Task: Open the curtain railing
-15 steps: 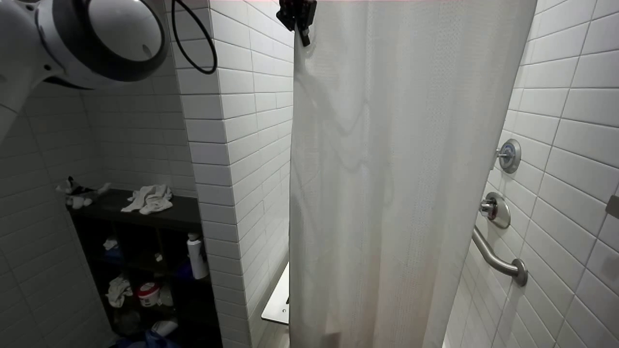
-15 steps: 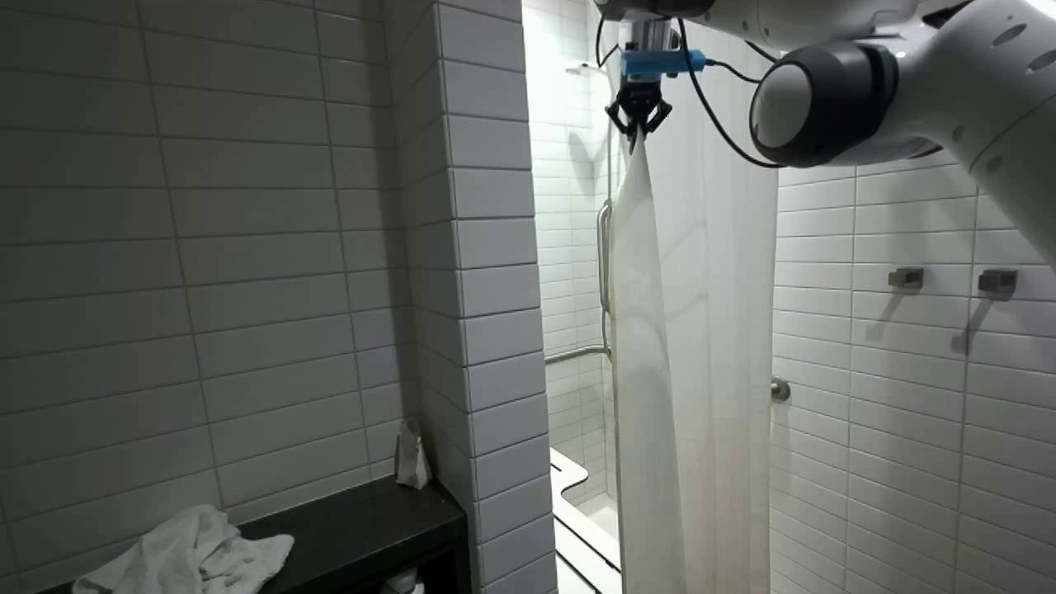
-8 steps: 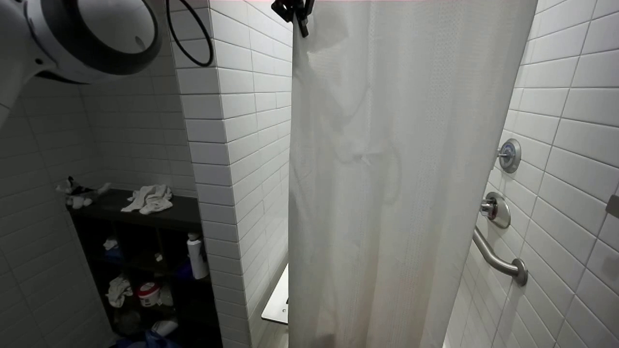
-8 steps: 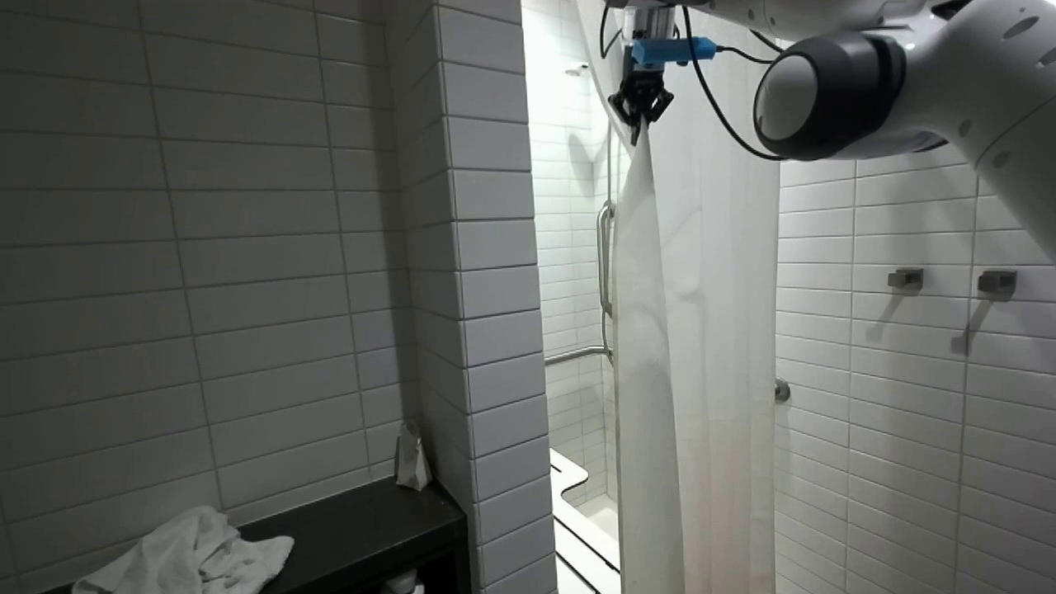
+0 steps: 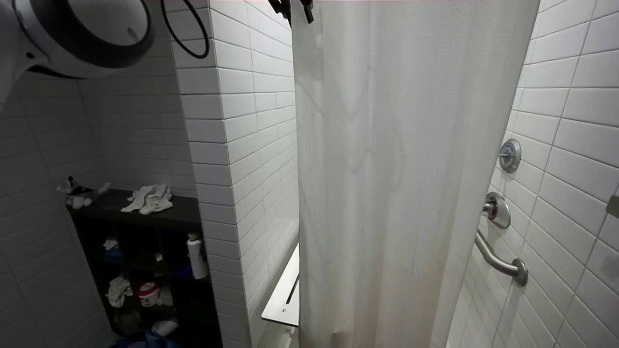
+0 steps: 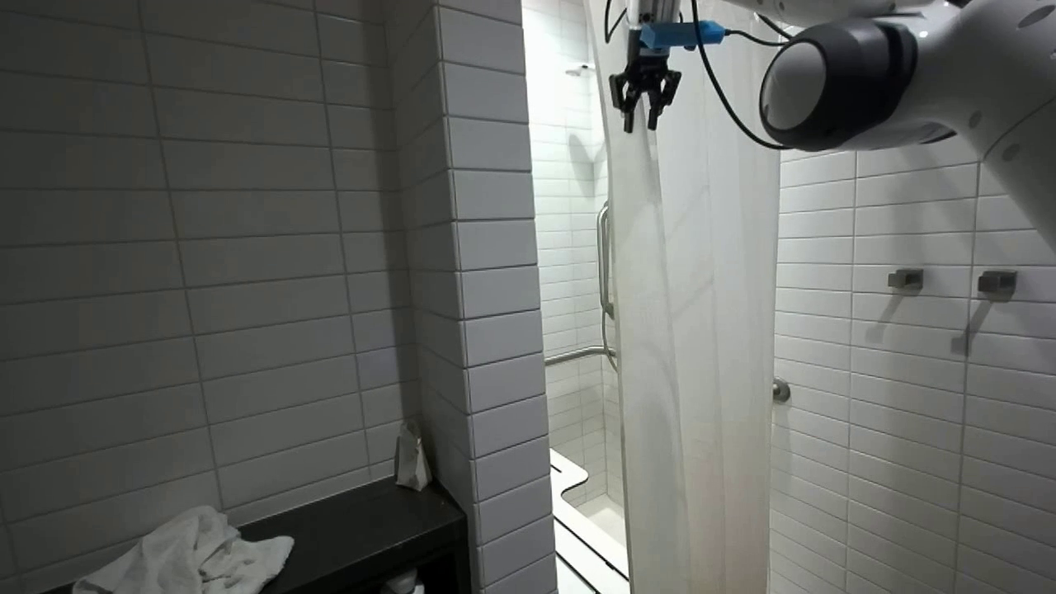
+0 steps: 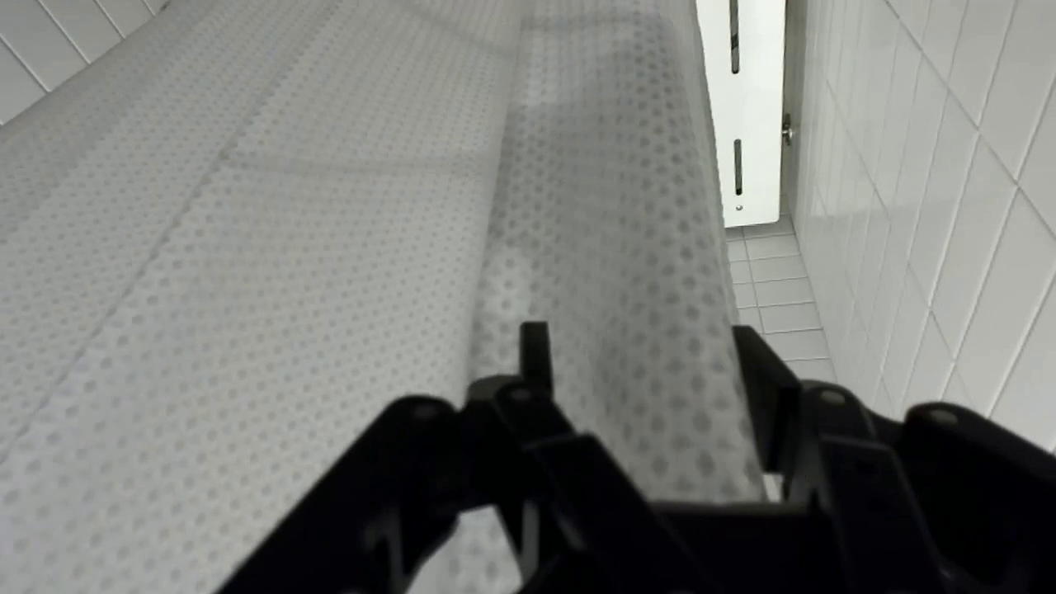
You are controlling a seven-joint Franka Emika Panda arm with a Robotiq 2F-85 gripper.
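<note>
A tall white curtain (image 5: 401, 169) of thin, slightly see-through cloth hangs in soft vertical folds between a tiled pillar (image 6: 499, 330) and a tiled wall (image 5: 580, 111), with a gap beside the pillar. In the wrist view its weave shows a close pattern of small grey dots. The black gripper (image 6: 641, 124) is high up at the curtain's free edge, its jointed fingers apart; in the wrist view a strip of the cloth shows between them, unclamped, and whether it brushes either finger cannot be told. Pillar and wall are faced with smooth white oblong tiles. Past the free edge is a flat white bench (image 7: 755, 107) with long, narrow slots. A bent metal grab bar (image 5: 498, 258) and two round shower controls (image 5: 510, 155) are fixed to the wall.

A dark shelf (image 5: 145, 222), divided into boxy compartments, stands beside the pillar. A crumpled white towel (image 5: 149, 199) lies on top. In a top-row compartment at the right stands a white bottle (image 5: 197, 256). Lower down sits a white tub (image 5: 148, 294) with a red lid, a balled-up rag (image 5: 119, 291) to its left. Something blue at the bottom is too dark to make out.
</note>
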